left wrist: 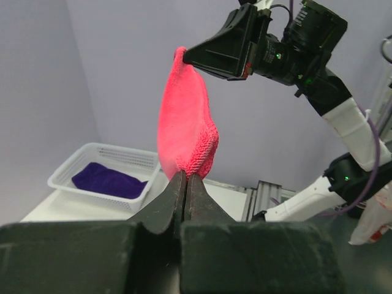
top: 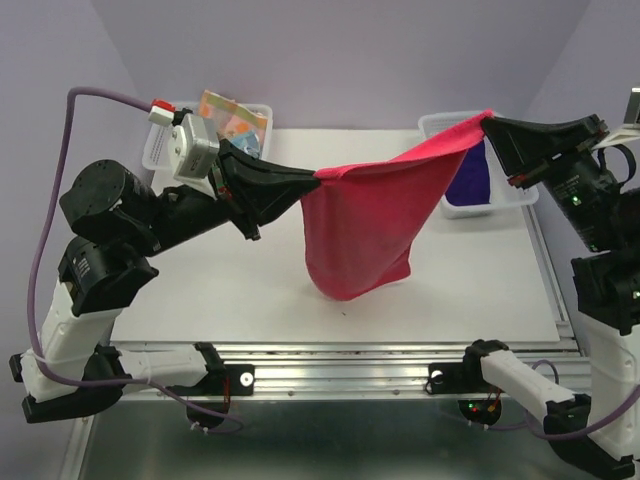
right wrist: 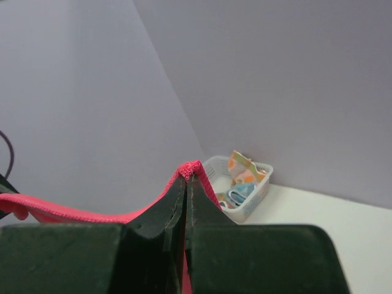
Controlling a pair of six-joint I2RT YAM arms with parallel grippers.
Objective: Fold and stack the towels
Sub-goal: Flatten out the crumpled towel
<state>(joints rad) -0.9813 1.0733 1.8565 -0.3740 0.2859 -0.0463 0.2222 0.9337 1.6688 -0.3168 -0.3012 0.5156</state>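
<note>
the left gripper point(top: 318, 177) and the right gripper point(top: 488, 124) are each pinching a corner of the pink towel point(top: 362, 225), jaws closed tight. the towel is hanging between them, sagging above the table point(top: 200, 290).

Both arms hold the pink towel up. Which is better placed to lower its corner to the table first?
Probably left: the left gripper holds its towel corner lower, over bare table; the right gripper is higher, near the basket.

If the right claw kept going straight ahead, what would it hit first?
Beyond the pink towel the right gripper pinches, the way looks free up to the white basket of patterned towels, though depth is unclear.
</note>
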